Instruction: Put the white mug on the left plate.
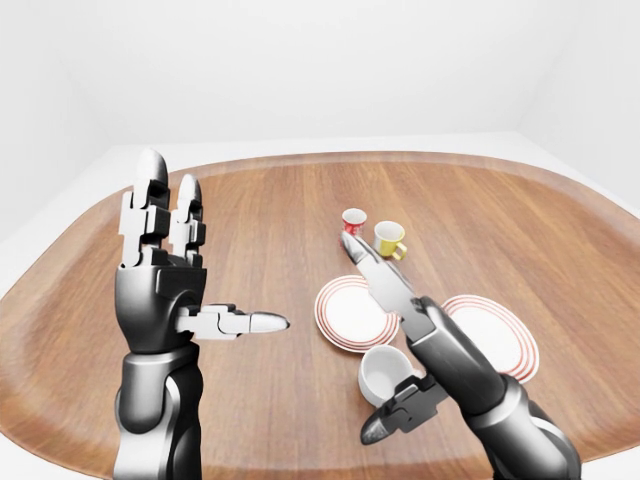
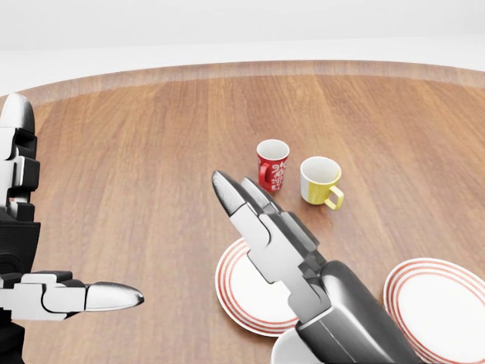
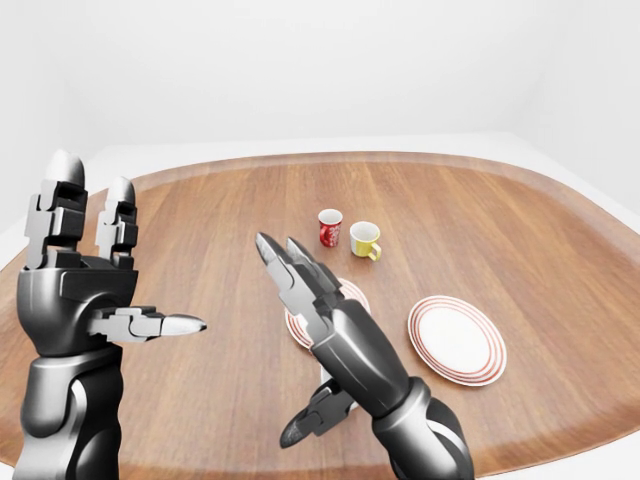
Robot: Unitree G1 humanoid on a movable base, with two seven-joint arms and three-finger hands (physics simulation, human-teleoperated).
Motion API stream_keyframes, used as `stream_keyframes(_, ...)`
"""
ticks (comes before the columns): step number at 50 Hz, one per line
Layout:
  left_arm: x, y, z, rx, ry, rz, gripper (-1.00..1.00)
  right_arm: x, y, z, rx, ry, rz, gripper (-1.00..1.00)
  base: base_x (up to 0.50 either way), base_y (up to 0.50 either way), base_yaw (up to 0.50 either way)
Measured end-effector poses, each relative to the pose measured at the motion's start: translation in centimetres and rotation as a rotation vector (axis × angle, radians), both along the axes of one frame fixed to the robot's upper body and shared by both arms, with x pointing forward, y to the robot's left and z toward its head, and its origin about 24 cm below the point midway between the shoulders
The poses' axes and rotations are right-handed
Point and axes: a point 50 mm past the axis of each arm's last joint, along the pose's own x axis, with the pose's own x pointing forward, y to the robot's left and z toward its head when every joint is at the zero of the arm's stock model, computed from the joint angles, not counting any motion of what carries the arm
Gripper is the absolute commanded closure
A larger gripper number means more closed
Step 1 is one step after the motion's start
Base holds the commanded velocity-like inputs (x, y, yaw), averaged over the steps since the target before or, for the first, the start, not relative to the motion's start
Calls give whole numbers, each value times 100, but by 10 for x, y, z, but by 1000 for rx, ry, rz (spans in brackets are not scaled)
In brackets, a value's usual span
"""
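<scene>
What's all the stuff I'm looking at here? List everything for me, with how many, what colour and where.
table: one, brown wood, rounded, fills the views.
plates: two, white with red rings; left plate partly behind the right hand, right plate to its right.
white mug: one, just below the left plate, beside the right hand.
red mug: one, red patterned, above the left plate.
yellow mug: one, yellow with a white inside, right of the red mug.
left hand: black and silver, raised, fingers spread.
right hand: black and silver, open, reaching over the white mug.
</scene>
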Motion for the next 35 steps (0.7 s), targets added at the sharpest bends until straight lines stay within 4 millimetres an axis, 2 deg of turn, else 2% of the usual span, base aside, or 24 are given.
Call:
stream_keyframes(19,-1,-1,0,3,-2,-3,-100,-5,4,-12,-241,44,-40,-100,0,0,0)
stream_keyframes(35,-2,-1,0,5,1,-6,-100,0,-10,-10,-398,35,-196,-100,0,0,0)
